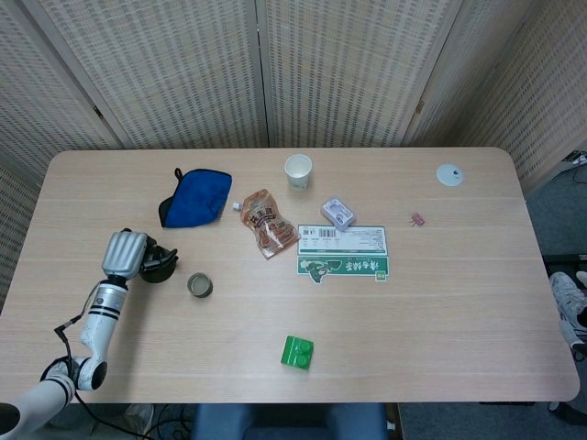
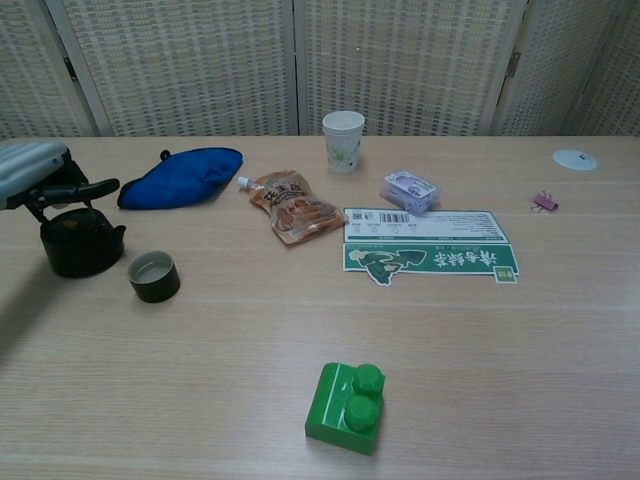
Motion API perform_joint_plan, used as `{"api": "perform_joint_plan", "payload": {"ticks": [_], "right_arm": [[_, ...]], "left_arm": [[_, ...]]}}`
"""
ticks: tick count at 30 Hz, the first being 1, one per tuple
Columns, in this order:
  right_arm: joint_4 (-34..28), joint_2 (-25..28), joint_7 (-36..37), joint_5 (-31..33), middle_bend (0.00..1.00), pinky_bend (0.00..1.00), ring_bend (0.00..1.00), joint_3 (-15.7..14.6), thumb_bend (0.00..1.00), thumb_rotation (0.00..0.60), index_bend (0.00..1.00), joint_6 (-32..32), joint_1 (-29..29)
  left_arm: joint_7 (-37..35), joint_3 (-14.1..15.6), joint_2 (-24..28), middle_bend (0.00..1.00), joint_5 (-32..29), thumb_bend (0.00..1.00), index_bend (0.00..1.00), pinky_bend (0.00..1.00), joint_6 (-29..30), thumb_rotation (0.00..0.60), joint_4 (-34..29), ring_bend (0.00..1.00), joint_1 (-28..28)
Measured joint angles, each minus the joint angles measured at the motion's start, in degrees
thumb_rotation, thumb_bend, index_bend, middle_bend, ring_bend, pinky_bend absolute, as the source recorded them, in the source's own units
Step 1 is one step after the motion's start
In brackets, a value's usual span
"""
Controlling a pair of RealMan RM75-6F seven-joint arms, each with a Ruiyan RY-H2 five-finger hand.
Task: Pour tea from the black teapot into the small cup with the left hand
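Blue pouch (image 2: 180,176), paper cup (image 2: 343,141), snack packet (image 2: 295,206), green block (image 2: 346,408).

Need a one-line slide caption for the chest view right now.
Left hand holds the black teapot by its handle, just left of the small cup, tea not yet pouring.

Readable text is nearly nil from my cameras. The green-and-white flat box (image 2: 430,255) on the counter (image 2: 500,380) carries a barcode with tiny print on its white strip and a row of white Chinese characters on the green strip, with a white logo shape at its left end; characters too small for me to make out. The orange snack pouch (image 2: 292,206) has dark print, unreadable. The paper cup (image 2: 343,141) shows a faint green mark, no legible wording. The small purple packet (image 2: 409,190) has blurred printing only.
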Motion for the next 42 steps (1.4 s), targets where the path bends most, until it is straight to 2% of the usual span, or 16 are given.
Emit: {"api": "perform_joint_plan", "payload": {"ticks": [6,13,17,21,23,25,26,28,32,38,42], "right_arm": [[0.0,0.0,0.1,0.0,0.32,0.16,0.24,0.0,0.19,0.600,0.26,0.0,0.0],[0.0,0.1,0.2,-0.1,0.32,0.16,0.24,0.0,0.19,0.600,0.26,0.3,-0.1],[-0.1,0.1,0.2,-0.2,0.32,0.16,0.24,-0.1,0.19,0.600,0.26,0.3,-0.2],[-0.1,0.2,0.3,-0.3,0.32,0.16,0.24,-0.1,0.19,0.600,0.26,0.1,0.0],[-0.2,0.3,0.3,-0.4,0.32,0.16,0.24,-0.2,0.19,0.600,0.26,-0.2,0.1],[-0.3,0.5,0.3,-0.6,0.32,0.16,0.24,-0.3,0.19,0.600,0.26,-0.9,0.3],[-0.4,0.6,0.3,-0.6,0.32,0.16,0.24,-0.4,0.19,0.600,0.26,-1.2,0.5],[-0.5,0.8,0.3,-0.8,0.32,0.18,0.24,-0.6,0.19,0.600,0.26,-2.0,0.8],[-0.8,1.3,0.3,-1.5,0.32,0.22,0.24,-1.1,0.19,0.600,0.27,-3.6,1.6],[-0.7,1.2,0.6,-3.7,0.34,0.23,0.25,-1.9,0.19,0.600,0.31,-4.3,2.6],[-0.2,0.4,1.0,-5.3,0.35,0.23,0.25,-2.7,0.19,0.600,0.33,-4.8,3.2]], "left_arm": [[2.0,0.2,0.4,0.80,0.2,0.17,0.78,0.38,0.8,0.001,-1.3,0.58,0.4],[3.0,0.2,1.9,0.55,-0.2,0.14,0.60,0.34,0.0,0.000,-4.2,0.37,0.7],[2.9,-0.2,2.8,0.39,-0.8,0.14,0.44,0.28,-0.2,0.000,-6.4,0.27,0.9],[1.9,-1.0,3.9,0.36,-1.2,0.14,0.40,0.20,0.9,0.010,-9.2,0.26,1.5],[1.6,-1.4,4.7,0.36,-1.5,0.14,0.40,0.20,1.8,0.061,-11.1,0.26,2.0],[1.7,-1.7,5.5,0.36,-1.8,0.14,0.40,0.20,2.6,0.200,-13.1,0.26,2.5],[1.8,-1.9,6.2,0.36,-2.1,0.14,0.41,0.20,3.1,0.377,-14.6,0.26,2.9],[2.4,-2.1,7.3,0.36,-2.5,0.14,0.42,0.20,3.9,0.587,-17.3,0.26,3.6],[4.4,-2.2,10.8,0.36,-3.4,0.14,0.44,0.20,6.6,0.600,-24.9,0.27,5.9],[6.9,-1.8,16.8,0.39,-3.9,0.14,0.46,0.21,12.6,0.600,-36.5,0.30,10.9],[9.2,-0.5,20.4,0.41,-2.9,0.14,0.47,0.22,17.8,0.600,-41.3,0.32,14.4]]}}
